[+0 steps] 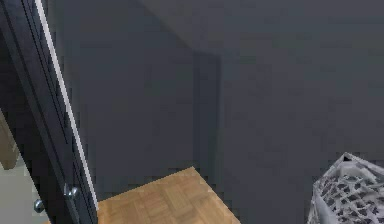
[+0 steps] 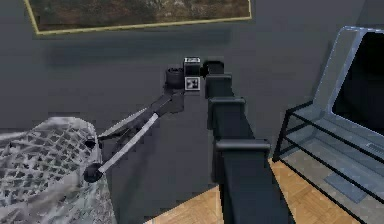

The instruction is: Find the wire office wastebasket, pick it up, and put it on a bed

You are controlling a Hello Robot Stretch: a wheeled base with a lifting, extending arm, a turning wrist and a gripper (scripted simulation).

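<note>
The wire wastebasket (image 2: 45, 170), a pale grey mesh tub, sits at the arm side view's lower left. It appears again at the forward view's bottom right corner (image 1: 350, 192). The dark arm (image 2: 235, 140) rises from the bottom edge. From the dark gripper body beside the white marker squares (image 2: 192, 68), two thin fingers slant down and left. The gripper (image 2: 97, 160) ends right at the basket's rim. It holds the basket, though the basket's base runs off the picture.
A dark door (image 1: 40, 110) with a round knob (image 1: 70, 190) stands at the forward view's left, with a wall corner (image 1: 205, 110) straight ahead over wood floor (image 1: 160, 202). A framed picture (image 2: 140, 12) hangs on the wall. A screen (image 2: 355, 80) on a dark frame stand (image 2: 310, 135) fills the arm side view's right.
</note>
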